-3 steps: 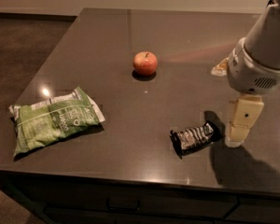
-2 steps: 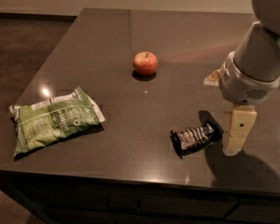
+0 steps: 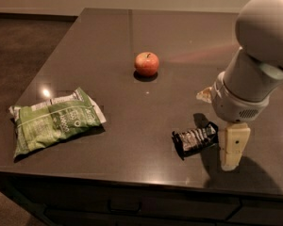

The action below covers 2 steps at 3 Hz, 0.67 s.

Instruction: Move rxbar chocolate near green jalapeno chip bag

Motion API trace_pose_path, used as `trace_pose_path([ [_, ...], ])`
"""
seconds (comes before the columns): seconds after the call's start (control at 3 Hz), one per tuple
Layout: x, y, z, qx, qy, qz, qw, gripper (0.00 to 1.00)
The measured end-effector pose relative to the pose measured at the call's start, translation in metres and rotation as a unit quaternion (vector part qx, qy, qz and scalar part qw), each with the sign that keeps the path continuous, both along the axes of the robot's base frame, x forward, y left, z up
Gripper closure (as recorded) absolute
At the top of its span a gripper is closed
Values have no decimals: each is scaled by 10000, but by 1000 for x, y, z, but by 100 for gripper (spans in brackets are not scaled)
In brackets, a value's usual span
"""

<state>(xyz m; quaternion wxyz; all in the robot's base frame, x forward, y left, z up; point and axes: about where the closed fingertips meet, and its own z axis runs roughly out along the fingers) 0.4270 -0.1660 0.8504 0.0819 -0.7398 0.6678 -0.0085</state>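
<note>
The rxbar chocolate (image 3: 195, 139), a small black shiny bar, lies flat on the dark table (image 3: 132, 60) at the front right. My gripper (image 3: 232, 150) points down right beside the bar's right end, close to the table surface; I cannot tell whether it touches the bar. The green jalapeno chip bag (image 3: 54, 121) lies flat at the front left, far from the bar and from the gripper.
A red-yellow apple (image 3: 146, 63) stands in the middle of the table, behind the line from bar to bag. The table's front edge runs just below the bar and the bag. The arm's bulky grey wrist (image 3: 254, 74) hangs over the right side.
The gripper has moved down and slightly left, toward the front edge, ending beside the bar's right end. The bar, bag and apple have not moved.
</note>
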Motion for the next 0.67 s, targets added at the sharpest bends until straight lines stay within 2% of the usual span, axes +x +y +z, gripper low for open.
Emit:
trace_pose_path([
  [0.33, -3, 3, -9, -64, 34, 110, 9999, 19],
  [0.67, -4, 7, -17, -159, 179, 202, 9995, 42],
])
